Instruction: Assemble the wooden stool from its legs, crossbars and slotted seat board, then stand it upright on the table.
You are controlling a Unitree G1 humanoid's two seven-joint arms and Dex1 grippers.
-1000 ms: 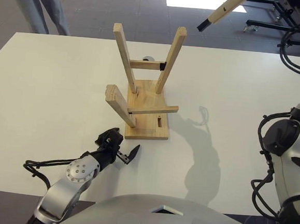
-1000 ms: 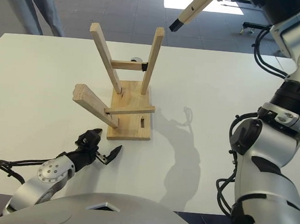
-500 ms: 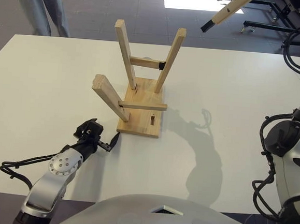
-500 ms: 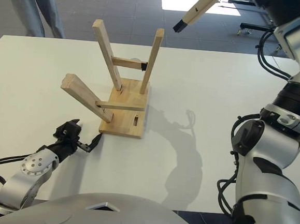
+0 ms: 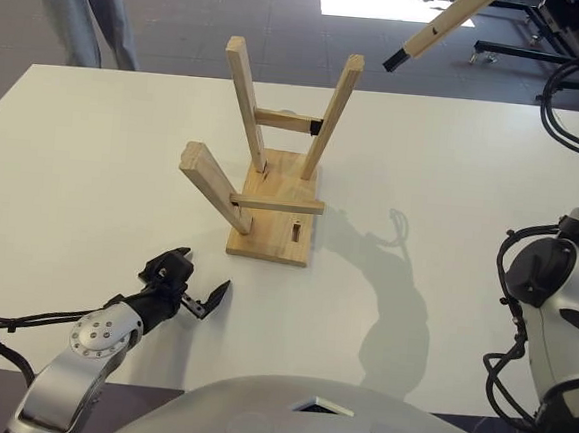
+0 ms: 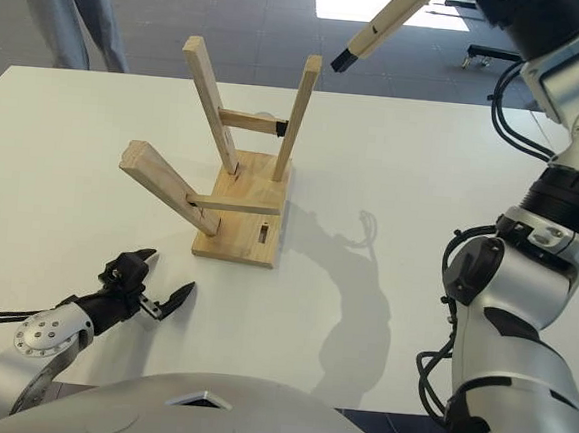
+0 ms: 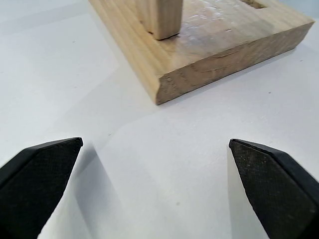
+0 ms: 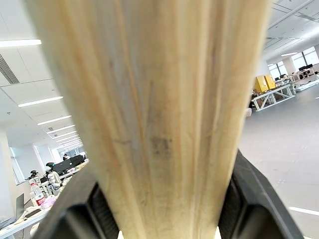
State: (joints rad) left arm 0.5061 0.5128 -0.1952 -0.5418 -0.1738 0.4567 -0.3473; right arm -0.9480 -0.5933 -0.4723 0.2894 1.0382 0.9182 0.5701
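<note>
The slotted seat board point(image 5: 273, 237) lies flat on the white table point(image 5: 93, 161). Two legs point(image 5: 246, 103) point(image 5: 331, 114) stand in its far end, joined by a crossbar point(image 5: 282, 122). A third leg point(image 5: 212, 185) leans out to the left at the near end, and a second crossbar point(image 5: 280, 205) runs from it to the right. One slot point(image 5: 296, 231) is empty. My left gripper point(image 5: 196, 279) rests open on the table just short of the board's near left corner point(image 7: 164, 84). My right gripper point(image 8: 159, 199) is shut on the fourth leg point(image 5: 440, 28), held high over the far right.
A person's legs point(image 5: 75, 9) stand beyond the far left corner of the table. A black wheeled frame point(image 5: 513, 54) stands on the floor at the far right. Bare table top lies left and right of the stool.
The stool turned slightly and slid left while my left gripper was at its near corner. That gripper has since backed off toward the near edge, still open. The held leg barely moved.
</note>
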